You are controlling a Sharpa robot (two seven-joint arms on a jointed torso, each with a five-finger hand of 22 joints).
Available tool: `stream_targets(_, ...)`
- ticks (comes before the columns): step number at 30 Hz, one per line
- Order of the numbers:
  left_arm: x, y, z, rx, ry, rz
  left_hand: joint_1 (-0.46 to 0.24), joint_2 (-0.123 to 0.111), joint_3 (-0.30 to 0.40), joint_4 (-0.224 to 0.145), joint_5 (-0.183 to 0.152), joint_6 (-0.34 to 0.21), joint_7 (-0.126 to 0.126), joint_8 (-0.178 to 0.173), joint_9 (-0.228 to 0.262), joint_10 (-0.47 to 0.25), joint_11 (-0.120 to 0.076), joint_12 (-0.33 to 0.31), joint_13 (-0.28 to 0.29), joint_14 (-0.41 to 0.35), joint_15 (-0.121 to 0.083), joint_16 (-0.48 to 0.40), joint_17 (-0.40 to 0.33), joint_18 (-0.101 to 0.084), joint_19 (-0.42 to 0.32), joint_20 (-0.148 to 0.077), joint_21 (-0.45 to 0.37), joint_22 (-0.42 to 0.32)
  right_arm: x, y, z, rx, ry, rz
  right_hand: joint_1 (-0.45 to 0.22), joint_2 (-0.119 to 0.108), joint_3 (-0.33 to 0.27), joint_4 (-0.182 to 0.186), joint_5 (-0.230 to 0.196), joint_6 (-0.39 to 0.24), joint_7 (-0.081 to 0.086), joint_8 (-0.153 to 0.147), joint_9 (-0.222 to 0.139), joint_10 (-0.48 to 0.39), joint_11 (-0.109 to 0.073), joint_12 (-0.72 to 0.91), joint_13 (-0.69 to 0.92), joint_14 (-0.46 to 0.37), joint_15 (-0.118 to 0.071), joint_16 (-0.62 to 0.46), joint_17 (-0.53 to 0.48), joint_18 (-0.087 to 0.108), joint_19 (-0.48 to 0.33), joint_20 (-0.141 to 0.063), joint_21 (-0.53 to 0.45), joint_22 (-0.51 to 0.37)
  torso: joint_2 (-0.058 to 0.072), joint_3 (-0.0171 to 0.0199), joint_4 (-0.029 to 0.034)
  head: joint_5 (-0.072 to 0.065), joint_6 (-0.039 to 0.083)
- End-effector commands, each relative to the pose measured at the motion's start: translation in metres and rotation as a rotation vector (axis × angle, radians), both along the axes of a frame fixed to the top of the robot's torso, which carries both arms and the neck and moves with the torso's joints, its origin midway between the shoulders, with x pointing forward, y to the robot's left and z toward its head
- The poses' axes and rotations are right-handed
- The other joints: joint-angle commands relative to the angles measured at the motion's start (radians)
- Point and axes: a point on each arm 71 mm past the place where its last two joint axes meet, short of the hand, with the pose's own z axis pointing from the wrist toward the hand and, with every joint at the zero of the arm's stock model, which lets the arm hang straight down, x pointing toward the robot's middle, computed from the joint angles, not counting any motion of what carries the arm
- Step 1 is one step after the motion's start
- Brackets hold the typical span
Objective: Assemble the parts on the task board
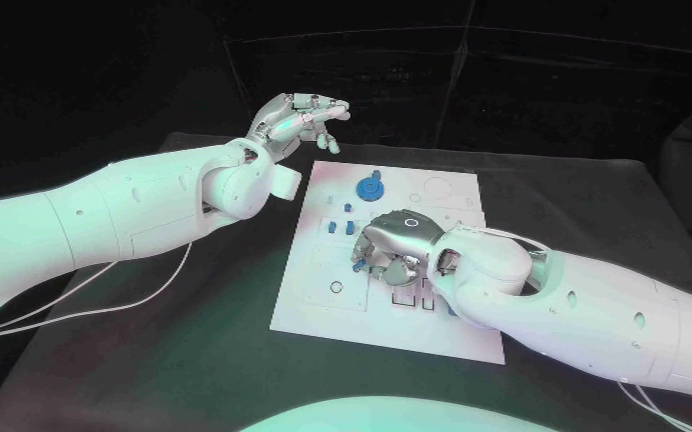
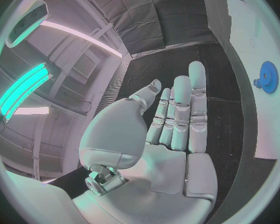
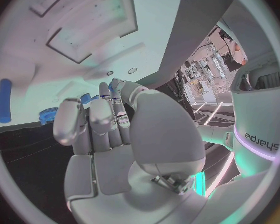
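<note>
The white task board (image 1: 325, 282) lies mid-frame, its long side running up and down. A blue gear (image 1: 371, 189) sits near its top. The right hand (image 1: 400, 245) bends over the board's middle; whether it holds anything, I cannot tell. The left hand (image 1: 296, 122), upper left, is empty with fingers apart.

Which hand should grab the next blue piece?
Probably the right hand: it hangs over the board, right beside the small blue pieces. The left hand is open and lifted beyond the board's far edge.
</note>
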Motion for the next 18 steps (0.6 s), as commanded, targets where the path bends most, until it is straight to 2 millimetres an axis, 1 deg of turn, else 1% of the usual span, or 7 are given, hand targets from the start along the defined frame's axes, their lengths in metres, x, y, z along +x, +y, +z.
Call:
stream_targets(1,0.0001,-0.0009,0.0018,-0.011,-0.003,-0.010,-0.009,0.000,-0.001,-0.003,0.004,-0.004,0.002,-0.004,0.000,-0.002,0.005,-0.005,-0.001,-0.007,0.002,-0.004,-0.002,0.005,-0.003,-0.004,-0.003,-0.001,-0.0004,0.0002,-0.0003,-0.038,-0.006,-0.015,-0.012,0.001,-0.008,0.002,-0.003,0.007,-0.002,0.003,0.001,0.005,0.001,-0.003,0.001,0.012,0.007,0.004,-0.002,-0.018,-0.004,0.005,0.006,0.001,0.001,0.0001,0.0014,0.000,-0.001)
stream_targets(3,0.0000,-0.0009,0.0017,-0.011,-0.002,-0.010,-0.009,0.000,-0.001,-0.003,0.004,-0.004,0.002,-0.004,0.000,-0.002,0.005,-0.005,-0.001,-0.007,0.002,-0.004,-0.002,0.005,-0.003,-0.004,-0.003,-0.001,-0.0010,0.0005,0.0004,-0.047,-0.018,-0.023,-0.016,0.002,-0.009,0.003,-0.002,0.009,-0.003,0.003,0.002,0.006,0.000,-0.002,0.001,0.011,0.006,0.004,-0.003,-0.018,-0.004,0.005,0.006,0.000,0.001,0.0001,0.0014,0.000,-0.002)
stream_targets(5,0.0000,-0.0008,0.0017,-0.010,-0.002,-0.009,-0.009,0.000,-0.001,-0.003,0.004,-0.004,0.002,-0.004,0.000,-0.002,0.005,-0.006,-0.001,-0.007,0.002,-0.004,-0.002,0.005,-0.003,-0.003,-0.003,-0.001,-0.0015,0.0006,0.0009,-0.052,-0.023,-0.027,-0.017,0.002,-0.010,0.004,-0.001,0.009,-0.003,0.004,0.002,0.007,0.000,-0.002,0.001,0.011,0.006,0.004,-0.004,-0.018,-0.004,0.005,0.006,0.000,0.002,0.0011,0.0000,0.002,-0.002)
stream_targets(8,0.0001,-0.0007,0.0016,-0.010,-0.001,-0.009,-0.009,0.000,-0.001,-0.003,0.004,-0.004,0.002,-0.004,0.000,-0.002,0.005,-0.006,-0.001,-0.007,0.002,-0.004,-0.002,0.005,-0.004,-0.003,-0.004,-0.001,-0.0023,0.0015,0.0014,-0.057,-0.027,-0.029,-0.018,0.002,-0.010,0.004,-0.001,0.009,-0.003,0.004,0.002,0.007,0.000,-0.002,0.001,0.011,0.006,0.004,-0.004,-0.018,-0.004,0.005,0.006,0.000,0.002,0.0009,-0.0006,0.002,-0.002)
stream_targets(12,0.0001,-0.0015,0.0015,-0.010,0.000,-0.011,-0.009,0.000,-0.001,-0.003,0.004,-0.004,0.002,-0.004,0.000,-0.002,0.005,-0.006,-0.001,-0.007,0.002,-0.004,-0.002,0.005,-0.004,-0.003,-0.004,-0.001,-0.0027,0.0030,0.0013,-0.065,-0.027,-0.028,-0.018,0.002,-0.010,0.004,-0.001,0.009,-0.003,0.004,0.002,0.007,0.000,-0.002,0.001,0.011,0.006,0.004,-0.004,-0.018,-0.004,0.005,0.006,0.000,0.001,0.0000,0.0012,0.000,-0.004)
stream_targets(18,0.0002,-0.0018,0.0014,-0.010,0.001,-0.012,-0.010,-0.001,-0.002,-0.003,0.004,-0.005,0.003,-0.004,0.000,-0.003,0.005,-0.007,-0.001,-0.008,0.003,-0.004,-0.002,0.005,-0.004,-0.003,-0.004,-0.002,-0.0023,0.0037,0.0006,-0.074,-0.025,-0.031,-0.019,0.004,-0.010,0.004,0.001,0.010,-0.004,0.004,0.002,0.008,-0.001,-0.002,0.001,0.011,0.006,0.006,-0.002,-0.019,-0.004,0.005,0.007,0.002,0.001,0.0002,0.0012,0.001,-0.006)
